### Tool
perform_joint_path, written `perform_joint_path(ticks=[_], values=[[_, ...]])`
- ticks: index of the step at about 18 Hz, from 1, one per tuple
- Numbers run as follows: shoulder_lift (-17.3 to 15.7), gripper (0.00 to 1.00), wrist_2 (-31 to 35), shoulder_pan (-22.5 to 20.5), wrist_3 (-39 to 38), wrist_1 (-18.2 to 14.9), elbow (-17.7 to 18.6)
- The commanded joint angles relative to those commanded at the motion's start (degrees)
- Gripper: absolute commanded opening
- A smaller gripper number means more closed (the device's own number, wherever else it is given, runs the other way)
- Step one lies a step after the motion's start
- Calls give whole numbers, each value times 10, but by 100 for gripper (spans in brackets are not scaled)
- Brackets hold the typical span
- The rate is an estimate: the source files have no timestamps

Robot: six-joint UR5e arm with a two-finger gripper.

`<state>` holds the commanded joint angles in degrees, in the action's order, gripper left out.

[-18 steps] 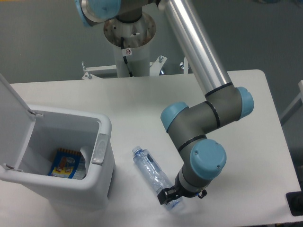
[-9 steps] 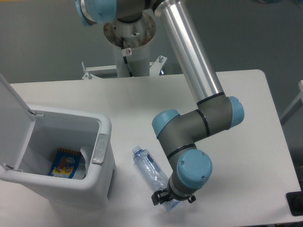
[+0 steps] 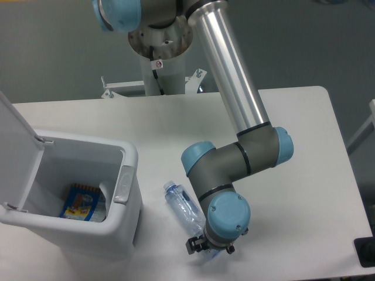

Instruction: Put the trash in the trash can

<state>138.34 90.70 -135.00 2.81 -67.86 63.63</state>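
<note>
A long clear bluish plastic bottle point(image 3: 183, 205), the trash, lies flat on the white table, its cap pointing up-left toward the trash can. My gripper point(image 3: 206, 249) hangs straight down over the bottle's lower end, mostly hidden under the blue wrist joint. Black finger parts point(image 3: 191, 245) stick out on both sides of the bottle, so the jaws look spread and straddle it. The trash can point(image 3: 130, 158) is a big white boxy bin at the left, its flip lid point(image 3: 14, 134) standing open and a grey latch point(image 3: 123, 183) on the rim nearest the bottle.
A blue and yellow packet point(image 3: 82, 202) lies at the bottom of the bin. The arm's base column point(image 3: 161, 58) stands behind the table's far edge. The table's front edge runs just below the gripper.
The wrist and gripper have shifted left and slightly down along the table, staying over the bottle's lower end. The bottle has stayed where it was.
</note>
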Motion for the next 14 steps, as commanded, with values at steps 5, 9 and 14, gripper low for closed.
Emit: perform_joint_path(ticks=[5, 9, 14], values=[[0, 100, 2, 1, 0, 4, 4], [0, 86, 19, 9, 1, 1, 5], [-2, 66, 18, 9, 1, 1, 4]])
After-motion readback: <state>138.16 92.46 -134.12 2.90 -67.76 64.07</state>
